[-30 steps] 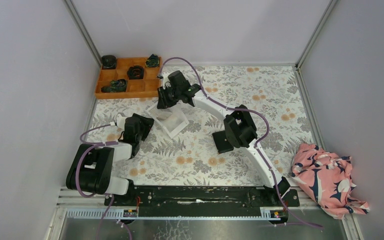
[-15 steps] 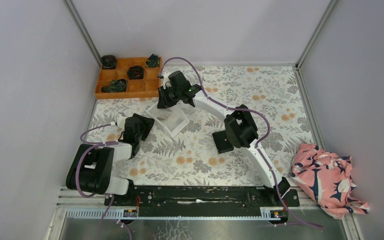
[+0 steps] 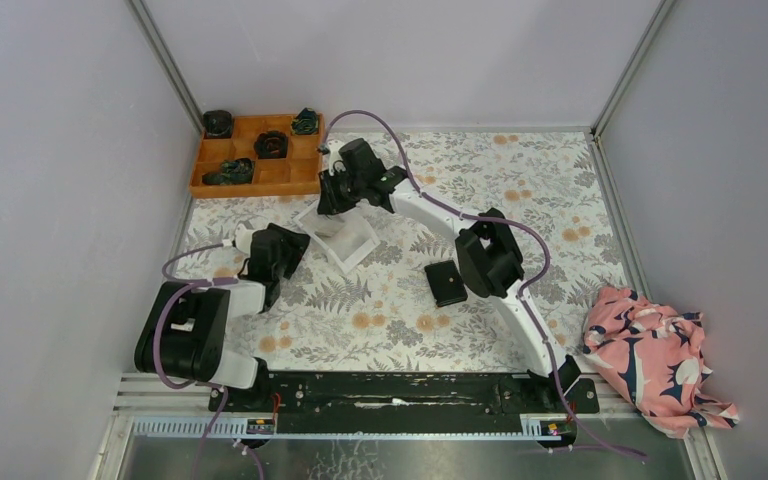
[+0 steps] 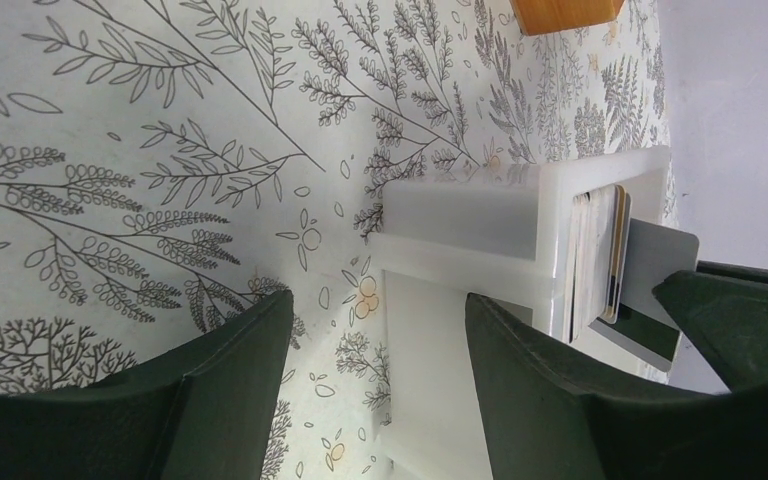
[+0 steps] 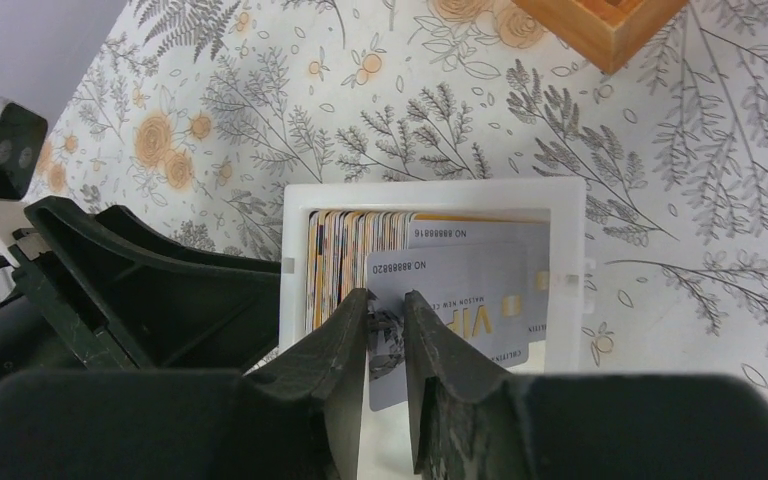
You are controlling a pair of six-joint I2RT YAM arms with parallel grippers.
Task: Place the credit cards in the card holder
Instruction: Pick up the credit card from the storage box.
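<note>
A white tray (image 3: 340, 243) holds a stack of credit cards (image 5: 355, 250), whitish-grey and orange-yellow, standing on edge. My right gripper (image 5: 387, 298) is over the tray (image 5: 430, 188), closing on one grey credit card (image 5: 460, 300) marked VIP, which stands partly out of the stack. It also shows in the left wrist view (image 4: 655, 275). My left gripper (image 4: 380, 320) is open and empty, low at the tray's left side (image 4: 460, 215). The black card holder (image 3: 447, 282) lies closed on the table, right of the tray, beside the right arm's elbow.
An orange compartmented box (image 3: 255, 160) with dark small items stands at the back left, just behind the right gripper (image 3: 340, 195). A pink patterned cloth (image 3: 655, 360) lies at the right front. Grey walls close in both sides.
The right arm's elbow has shifted to the right, uncovering the card holder. The right gripper has risen slightly over the tray, and the left gripper has barely moved.
</note>
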